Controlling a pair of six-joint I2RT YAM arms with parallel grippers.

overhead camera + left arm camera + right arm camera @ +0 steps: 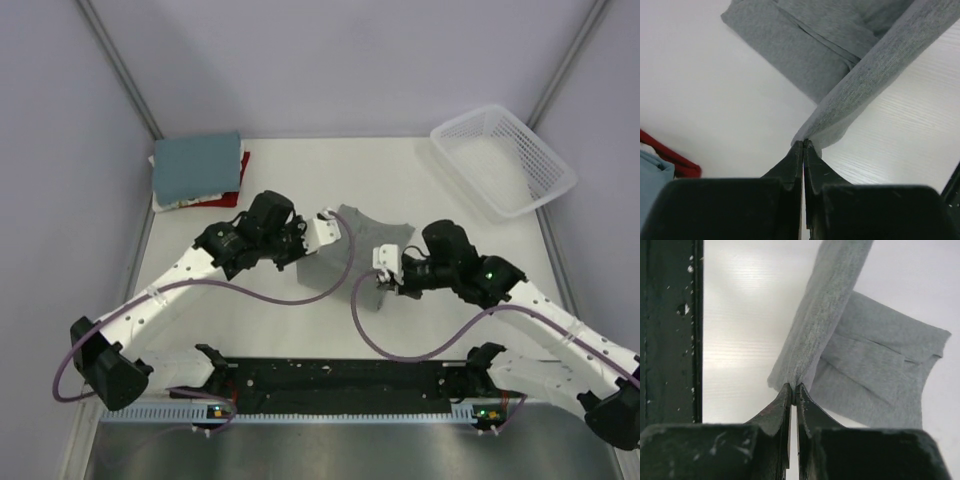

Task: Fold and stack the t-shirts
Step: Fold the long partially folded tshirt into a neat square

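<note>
Grey heather cloth t-shirt (330, 265) near the teal-topped folded stack (197, 165) looks limp; our left gripper (803, 144) and right gripper (794, 386) pinch its edges.

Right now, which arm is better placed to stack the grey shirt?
Left, probably: left claw pinches the grey shirt and sits nearer the folded stack; right claw grips too, but farther off.

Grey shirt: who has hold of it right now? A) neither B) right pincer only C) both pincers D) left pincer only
C: in the wrist views, the left pincer and the right pincer are each shut on an edge of the grey shirt, with cloth running up from each pair of closed tips.
</note>
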